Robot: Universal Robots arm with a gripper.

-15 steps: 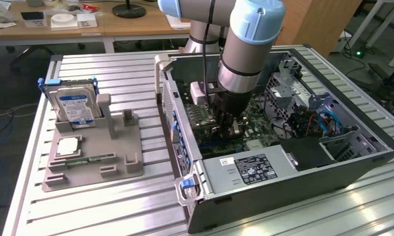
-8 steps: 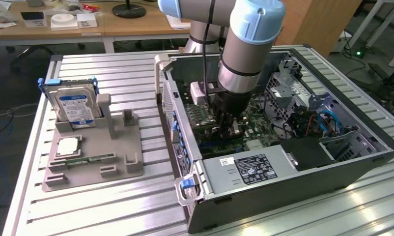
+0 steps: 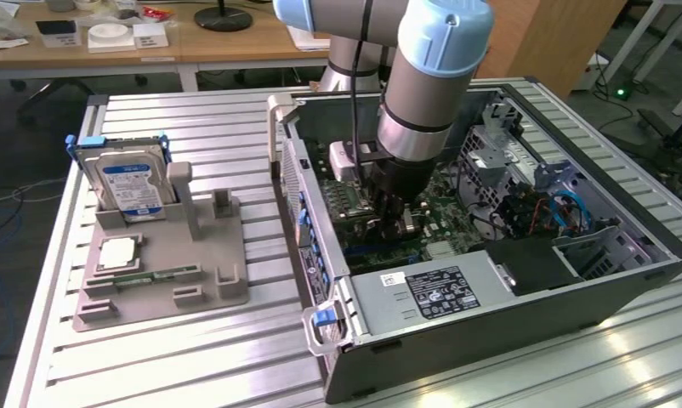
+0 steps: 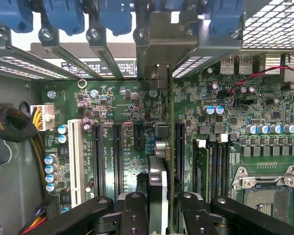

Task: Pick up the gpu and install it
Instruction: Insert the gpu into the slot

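Wrist view, nearest: the gripper with its two dark fingers closed narrowly on the gpu, a thin card seen edge-on and held upright between them. The card stands over the green motherboard, in line with the long black expansion slots and a white slot; whether its lower edge is seated in a slot cannot be told. Farther on, its silver end bracket meets the rear slot openings of the case, beneath a row of blue latches. Exterior view: the arm reaches down into the open computer case lying on the ribbed metal counter. On the exterior view's left, a grey parts holder carries a hard drive with a blue-white label.
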